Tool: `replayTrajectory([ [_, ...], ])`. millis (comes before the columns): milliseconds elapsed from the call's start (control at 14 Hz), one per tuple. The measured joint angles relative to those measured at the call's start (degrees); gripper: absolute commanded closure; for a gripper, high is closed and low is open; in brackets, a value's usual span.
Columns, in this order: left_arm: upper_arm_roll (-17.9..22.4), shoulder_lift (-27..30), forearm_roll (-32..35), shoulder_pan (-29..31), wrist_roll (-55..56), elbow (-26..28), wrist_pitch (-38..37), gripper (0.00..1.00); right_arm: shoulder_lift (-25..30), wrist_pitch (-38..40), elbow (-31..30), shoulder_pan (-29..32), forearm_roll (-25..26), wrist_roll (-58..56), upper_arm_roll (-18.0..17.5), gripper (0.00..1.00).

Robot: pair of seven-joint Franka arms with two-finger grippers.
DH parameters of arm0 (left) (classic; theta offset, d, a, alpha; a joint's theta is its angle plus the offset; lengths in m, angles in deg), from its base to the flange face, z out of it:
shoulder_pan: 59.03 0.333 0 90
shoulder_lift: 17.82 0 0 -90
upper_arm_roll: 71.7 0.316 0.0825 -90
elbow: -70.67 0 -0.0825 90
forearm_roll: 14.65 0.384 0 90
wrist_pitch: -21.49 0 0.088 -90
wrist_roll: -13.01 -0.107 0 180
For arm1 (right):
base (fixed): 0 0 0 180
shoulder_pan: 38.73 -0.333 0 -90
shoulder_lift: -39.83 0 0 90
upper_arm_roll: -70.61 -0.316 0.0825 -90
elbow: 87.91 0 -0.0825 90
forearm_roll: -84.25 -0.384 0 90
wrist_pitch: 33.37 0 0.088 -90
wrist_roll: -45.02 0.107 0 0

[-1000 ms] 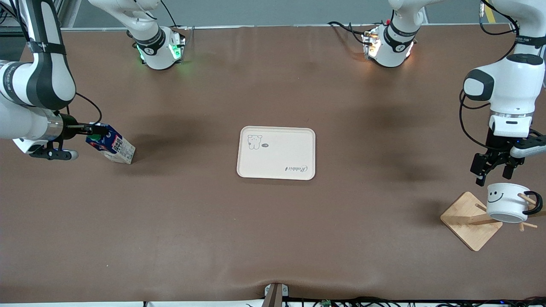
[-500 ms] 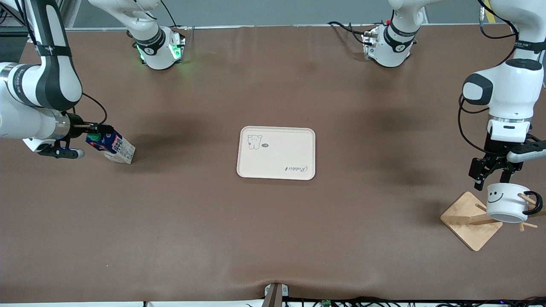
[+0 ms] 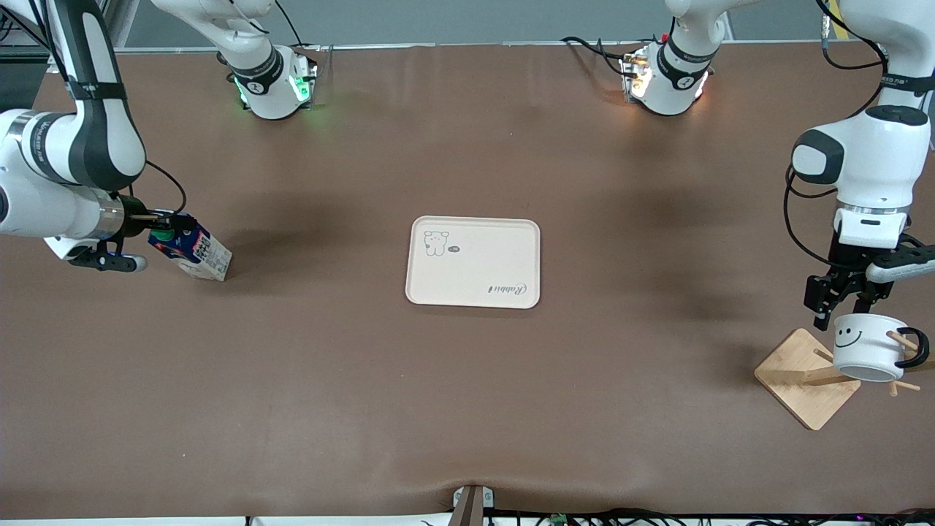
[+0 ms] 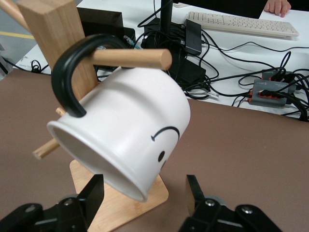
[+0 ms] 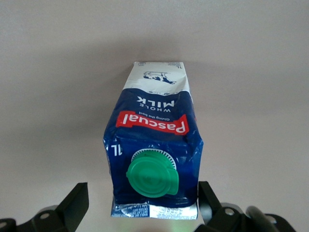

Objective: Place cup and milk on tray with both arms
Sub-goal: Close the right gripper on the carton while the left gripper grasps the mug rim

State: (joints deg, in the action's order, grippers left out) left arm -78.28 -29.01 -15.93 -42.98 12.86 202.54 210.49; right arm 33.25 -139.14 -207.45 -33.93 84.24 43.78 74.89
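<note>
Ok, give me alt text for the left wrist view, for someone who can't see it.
A small white mug with a black smiley face hangs tilted by its black loop handle on a wooden stand's peg. The left gripper has its black fingers either side of the mug's rim, not visibly touching, above the brown table.

Wide brown tabletop (image 3: 467,409), matte, softly creased near the front camera's edge. Soft dark shadows across the brown sheet, light falling from overhead. Green glow (image 3: 299,86) spilling at the right arm's end of the top edge, warm orange glow (image 3: 637,82) at the left arm's end. Grey wall strip (image 3: 467,22) above the tabletop. Small metal clamp (image 3: 471,500) at the near edge, black cables (image 3: 657,517) trailing alongside. Seen from the left wrist: white desk (image 4: 227,43) past the brown edge, pale keyboard (image 4: 241,23), tangle of black cables (image 4: 231,72), grey power strip (image 4: 273,93) with red switches.
</note>
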Motion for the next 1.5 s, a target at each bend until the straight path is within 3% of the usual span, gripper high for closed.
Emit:
replayTrajectory([
  [429,0.0,-1.92,0.0,0.4,-1.19,-2.86,0.0,0.37,0.0,-0.89,-0.11,0.32,0.0,0.39,0.14,0.0],
  [643,-0.01,-3.15,0.0,0.32,-1.2,-3.84,0.0,0.61,0.0,-0.98,-0.23,0.79,0.0,0.44,0.2,0.0],
  [857,-0.38,-3.52,0.02,-0.1,-1.2,-4.07,0.0,0.76,0.0,-2.81,-1.19,0.91,0.0,0.49,0.21,0.0],
  [1071,-0.58,-3.55,0.09,-0.29,-1.27,-4.22,0.09,0.83,0.0,-4.68,-2.77,1.73,0.0,0.56,0.23,0.01],
  [1357,-1.45,-3.57,0.14,-0.61,-1.59,-4.72,0.54,0.99,0.0,-4.82,-3.02,1.99,0.0,0.56,0.23,0.4],
  [1500,-2.02,-3.54,0.14,-0.62,-1.77,-5.02,0.9,1.0,0.25,-4.8,-3.01,1.99,0.0,0.57,0.21,0.61],
])
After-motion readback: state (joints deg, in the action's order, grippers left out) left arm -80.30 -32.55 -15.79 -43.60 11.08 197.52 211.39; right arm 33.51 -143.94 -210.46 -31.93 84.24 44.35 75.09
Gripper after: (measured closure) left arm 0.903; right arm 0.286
